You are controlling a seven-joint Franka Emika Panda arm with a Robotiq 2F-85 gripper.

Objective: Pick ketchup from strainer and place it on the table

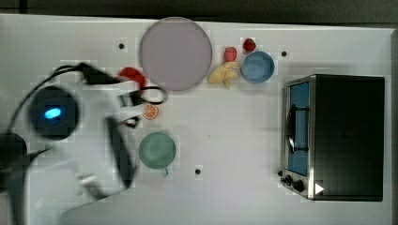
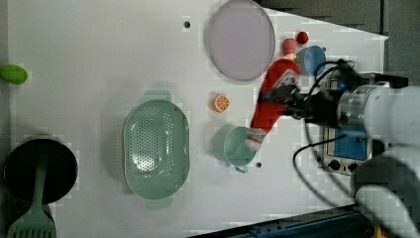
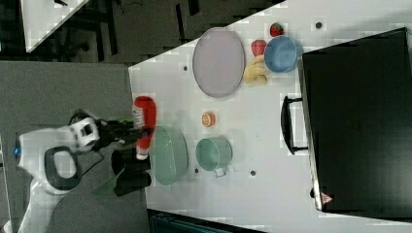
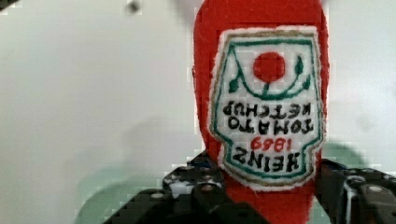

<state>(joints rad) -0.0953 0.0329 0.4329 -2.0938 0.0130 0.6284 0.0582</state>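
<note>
So the black gripper point(image 4: 266, 196) is clamped on the upper body of the soft red ketchup bottle with the white-and-red label point(image 4: 264, 102), carried in the air, already out of the pale green perforated oval strainer point(image 2: 156, 148). In the left view it hangs cap-down right over the round teal-green mug point(image 2: 237, 146). My worry: released here, it could land on the mug or tip over instead of resting on the white tabletop point(image 2: 99, 59).
</note>
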